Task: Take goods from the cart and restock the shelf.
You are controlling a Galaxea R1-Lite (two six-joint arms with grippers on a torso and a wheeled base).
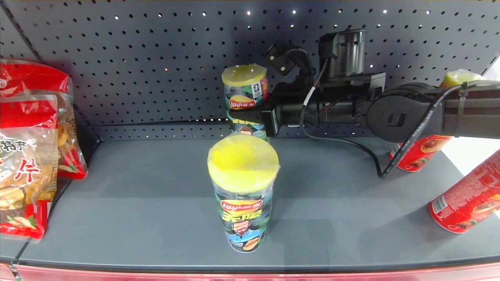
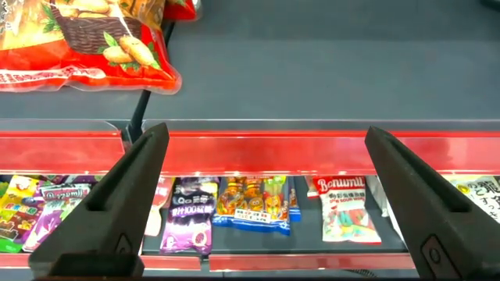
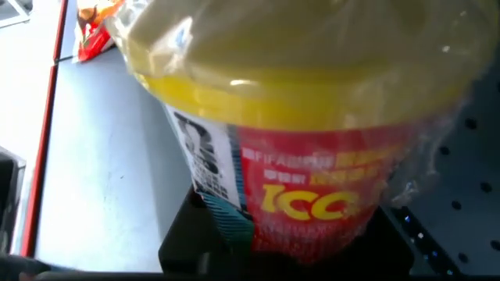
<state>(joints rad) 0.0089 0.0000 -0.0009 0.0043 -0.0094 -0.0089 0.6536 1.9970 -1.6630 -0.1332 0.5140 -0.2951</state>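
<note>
Your right gripper comes in from the right side of the shelf, with its jaws clamped on a yellow-lidded chip can. They grip the held chip can around the middle of its body. It stands upright at the back of the shelf, just in front of the pegboard. You cannot tell whether its base touches the shelf, because the base is hidden behind the front chip can. The right wrist view shows the same grip from close up, with the yellow lid and red label above the dark jaws.

The front chip can has the same yellow lid and stands upright on its own near the shelf's front edge, directly in line with the held one but apart from it.

Your left gripper hangs in front of the shelf's red rail with its jaws wide apart and nothing between them. Small snack packets sit on the lower shelf beneath it.

Red snack bags lean at the shelf's left end. On the right are two red cans — the far red can partly behind your right arm, and the near red can closer to the front.
</note>
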